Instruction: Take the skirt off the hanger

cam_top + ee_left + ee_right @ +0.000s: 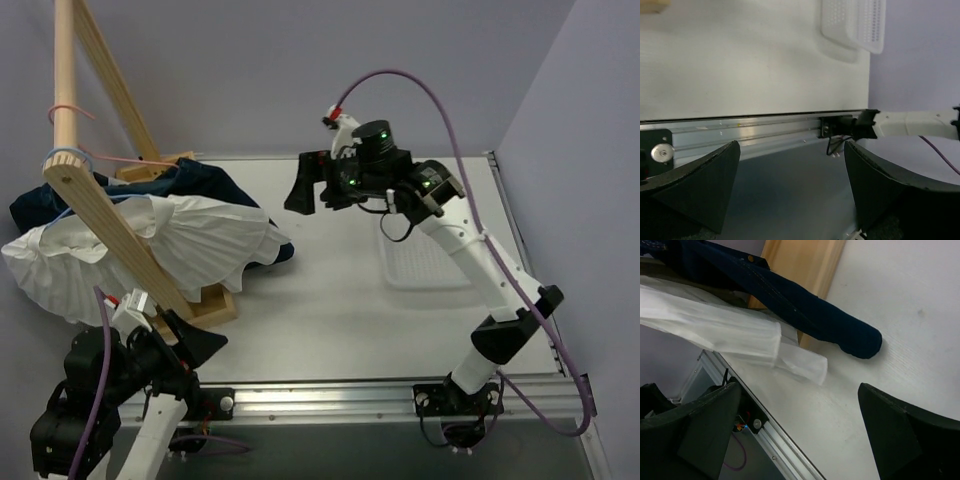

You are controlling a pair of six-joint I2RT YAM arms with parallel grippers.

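Note:
The white ruffled skirt (160,245) hangs spread out from the wooden rack at the left, its hem resting on the table; it appears in the right wrist view as pale folds (725,327). The light-blue hanger (72,156) hooks over the rack's round pole, and the skirt hides its lower part. My right gripper (308,190) hovers open over the table's middle, right of the skirt and apart from it, and nothing lies between its fingers (800,390). My left gripper (195,345) stands open by the near edge below the skirt, empty (792,150).
A dark navy denim garment (205,185) hangs behind the skirt, its end (840,330) lying on the table. A pink hanger (66,110) sits higher on the pole. The rack's wooden base (215,305) stands near my left gripper. A white mesh tray (425,265) lies at the right.

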